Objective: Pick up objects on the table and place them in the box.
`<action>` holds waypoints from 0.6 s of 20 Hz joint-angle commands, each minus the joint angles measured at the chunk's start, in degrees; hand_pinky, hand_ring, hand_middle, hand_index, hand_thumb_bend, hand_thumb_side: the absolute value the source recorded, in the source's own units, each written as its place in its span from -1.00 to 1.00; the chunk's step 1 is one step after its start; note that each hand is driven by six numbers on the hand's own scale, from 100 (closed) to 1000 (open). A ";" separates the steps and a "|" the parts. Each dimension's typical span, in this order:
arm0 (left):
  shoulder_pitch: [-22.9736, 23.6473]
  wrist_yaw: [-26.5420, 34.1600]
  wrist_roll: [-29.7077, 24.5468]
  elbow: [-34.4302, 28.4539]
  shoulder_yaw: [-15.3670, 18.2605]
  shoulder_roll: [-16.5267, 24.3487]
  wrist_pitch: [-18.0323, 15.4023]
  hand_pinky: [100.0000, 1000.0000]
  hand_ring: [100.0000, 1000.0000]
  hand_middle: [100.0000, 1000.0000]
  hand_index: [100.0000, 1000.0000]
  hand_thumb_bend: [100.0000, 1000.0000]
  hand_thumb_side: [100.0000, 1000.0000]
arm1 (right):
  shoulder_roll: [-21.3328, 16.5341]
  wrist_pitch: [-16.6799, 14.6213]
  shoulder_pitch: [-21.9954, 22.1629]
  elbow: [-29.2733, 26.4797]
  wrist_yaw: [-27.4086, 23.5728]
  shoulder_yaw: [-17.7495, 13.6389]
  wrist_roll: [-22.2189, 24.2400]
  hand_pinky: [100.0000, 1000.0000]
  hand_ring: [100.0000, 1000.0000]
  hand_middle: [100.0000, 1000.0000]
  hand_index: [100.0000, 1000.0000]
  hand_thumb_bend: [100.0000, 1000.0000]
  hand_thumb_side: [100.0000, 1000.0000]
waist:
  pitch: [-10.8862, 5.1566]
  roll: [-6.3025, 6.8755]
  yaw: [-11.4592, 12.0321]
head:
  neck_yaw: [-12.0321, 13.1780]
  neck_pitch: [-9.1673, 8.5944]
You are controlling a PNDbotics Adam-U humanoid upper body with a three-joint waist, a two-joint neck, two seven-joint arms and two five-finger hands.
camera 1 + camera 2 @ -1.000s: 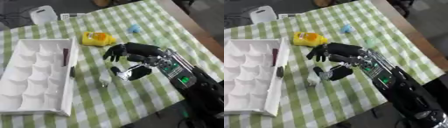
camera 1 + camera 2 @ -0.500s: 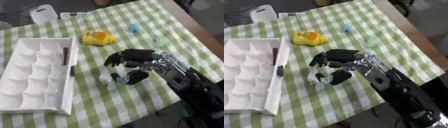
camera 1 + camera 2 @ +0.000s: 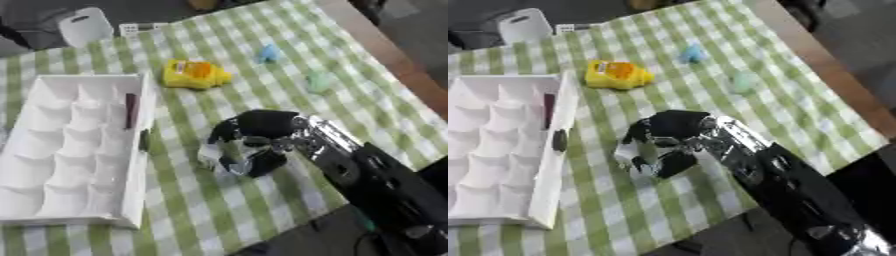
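My right hand [image 3: 262,127] comes in from the lower right and hovers low over the green-checked table. Its fingers and thumb are curled round a small pale object [image 3: 210,156], which shows only partly at the hand's left side. The white box [image 3: 140,170] with several compartments lies to the left, close to the hand. A dark thin stick [image 3: 130,110] lies in one of its compartments. A yellow object [image 3: 194,74], a small blue object [image 3: 269,52] and a pale green object [image 3: 318,81] lie farther back. My left hand shows in no view.
A small dark thing [image 3: 144,140] sits against the box's right wall. A white container [image 3: 85,25] stands at the far left corner. The table's wooden edge [image 3: 394,55] runs down the right side.
My right hand has come down onto the small pale object, and its fingers have curled in round it. The other objects have not moved.
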 commanded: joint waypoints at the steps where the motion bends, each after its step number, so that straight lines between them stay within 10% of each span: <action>1: -0.58 0.04 -0.13 -0.95 -0.10 0.49 -0.04 0.43 0.32 0.93 0.68 -0.79 0.83 | 0.05 -0.51 -1.31 0.92 1.21 -0.03 -0.28 0.25 0.36 0.54 0.82 -1.00 0.44 | -1.16 -0.45 0.13 | -0.25 0.09; 12: -0.53 0.12 -0.18 -0.99 -0.18 0.41 -0.03 0.43 0.32 0.93 0.68 -0.79 0.84 | 2.14 -1.65 -3.23 4.34 4.13 1.18 -0.78 0.24 0.38 0.57 0.83 -1.00 0.56 | -1.19 -0.57 0.50 | -0.62 0.16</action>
